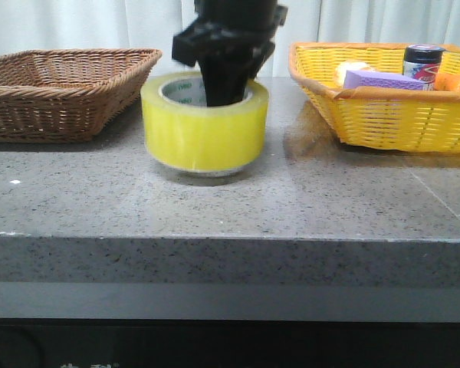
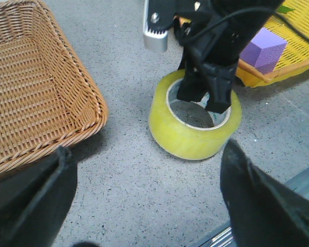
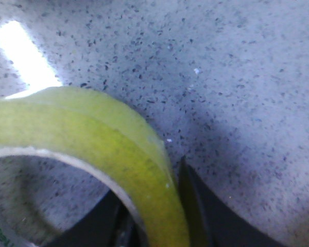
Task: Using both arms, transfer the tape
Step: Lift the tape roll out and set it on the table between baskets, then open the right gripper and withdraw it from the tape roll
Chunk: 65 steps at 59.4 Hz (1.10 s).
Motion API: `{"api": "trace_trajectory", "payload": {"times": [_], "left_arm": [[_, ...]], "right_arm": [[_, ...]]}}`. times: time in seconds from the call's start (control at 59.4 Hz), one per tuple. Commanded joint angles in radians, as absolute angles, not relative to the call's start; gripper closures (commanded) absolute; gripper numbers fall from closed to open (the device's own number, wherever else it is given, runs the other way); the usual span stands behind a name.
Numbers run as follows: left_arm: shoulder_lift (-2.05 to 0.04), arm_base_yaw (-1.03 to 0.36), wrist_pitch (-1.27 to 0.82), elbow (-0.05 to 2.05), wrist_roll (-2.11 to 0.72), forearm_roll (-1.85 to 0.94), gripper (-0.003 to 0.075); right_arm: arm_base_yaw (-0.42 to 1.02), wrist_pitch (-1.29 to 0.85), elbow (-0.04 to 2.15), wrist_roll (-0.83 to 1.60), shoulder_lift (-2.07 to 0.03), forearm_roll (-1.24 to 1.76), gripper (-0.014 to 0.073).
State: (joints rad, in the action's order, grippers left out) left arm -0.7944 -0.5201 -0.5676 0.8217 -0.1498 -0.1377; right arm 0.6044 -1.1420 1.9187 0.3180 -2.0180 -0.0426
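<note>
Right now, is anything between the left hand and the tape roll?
Nothing visible. The left hand hangs open above bare table short of the tape. The right hand straddles the roll's far wall, and the brown basket sits off to one side.

I seem to be working a staged lab: speckled stone desk (image 1: 307,207), white curtain (image 1: 100,23), wicker baskets (image 1: 61,88).

The black right gripper (image 1: 228,80) hides the far rim of the wide translucent yellow tape roll (image 1: 205,123); its arm runs off the top edge. In the right wrist view the roll (image 3: 118,154) is blurred and cropped. The left gripper's fingers (image 2: 31,206) are cut off. The dark-lidded jar (image 1: 423,65) sits half hidden behind the purple block (image 1: 385,79).
</note>
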Motion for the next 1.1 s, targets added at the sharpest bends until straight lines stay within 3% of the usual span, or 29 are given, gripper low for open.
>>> {"api": "trace_trajectory", "payload": {"times": [0.0, 0.185, 0.455, 0.826, 1.078], "left_arm": [[-0.787, -0.528, -0.497, 0.856, -0.148, -0.143, 0.0155], [-0.787, -0.528, -0.497, 0.856, -0.148, -0.143, 0.0155], [-0.79, -0.528, -0.497, 0.856, -0.148, -0.143, 0.0155], [-0.801, -0.528, -0.494, 0.856, -0.148, -0.143, 0.0155], [-0.801, -0.528, -0.496, 0.856, -0.148, -0.143, 0.0155]], "right_arm": [[0.603, -1.085, 1.954, 0.319, -1.97, -0.074, 0.0419], [0.603, -1.086, 1.954, 0.318, -1.978, -0.087, 0.0399], [0.603, -1.058, 1.954, 0.316, -1.971, -0.097, 0.0204], [0.555, -1.042, 1.924, 0.21, -1.762, 0.0, 0.0211], [0.447, -0.883, 1.652, 0.175, -1.488, 0.153, 0.0211]]}}
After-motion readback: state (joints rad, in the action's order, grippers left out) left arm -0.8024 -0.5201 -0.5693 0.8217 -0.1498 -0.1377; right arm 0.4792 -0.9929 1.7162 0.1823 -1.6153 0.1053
